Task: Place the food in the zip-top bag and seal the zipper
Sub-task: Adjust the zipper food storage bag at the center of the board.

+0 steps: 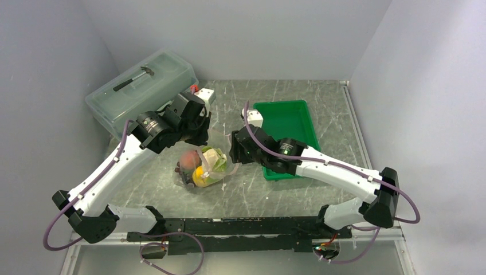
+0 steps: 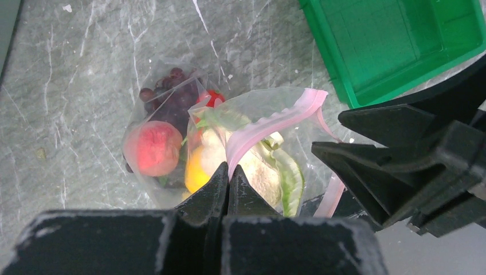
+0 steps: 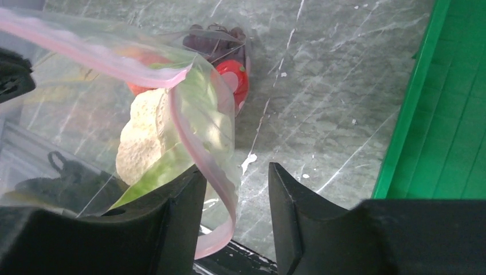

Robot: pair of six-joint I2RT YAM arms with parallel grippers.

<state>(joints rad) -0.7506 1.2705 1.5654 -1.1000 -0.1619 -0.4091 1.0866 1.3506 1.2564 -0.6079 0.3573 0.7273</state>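
From the overhead view, the zip-top bag (image 1: pixel 205 167) lies on the table (image 1: pixel 258 192) between the two arms, just left of the green tray (image 1: pixel 281 105), with the food bunched inside it. The left gripper (image 1: pixel 202 136) is at the bag's back edge and the right gripper (image 1: pixel 234 150) at its right edge. A lidded box (image 1: pixel 143 86) with a hammer (image 1: pixel 133 78) on top stands at the far left. In the left wrist view, the left fingers (image 2: pixel 215 186) are pressed together on the zipper (image 2: pixel 275 121), whose pink strip rises from between them and runs across the bag's mouth. Through the plastic show the peach (image 2: pixel 153 148), grape bunch (image 2: pixel 171 97), pepper (image 2: pixel 211 98), orange (image 2: pixel 195 172) and cauliflower (image 2: pixel 261 172). In the right wrist view, the right fingers (image 3: pixel 289 206) stand apart. The strip's end loops down through the gap, close to the left-hand finger, and it cannot be told whether the two touch.
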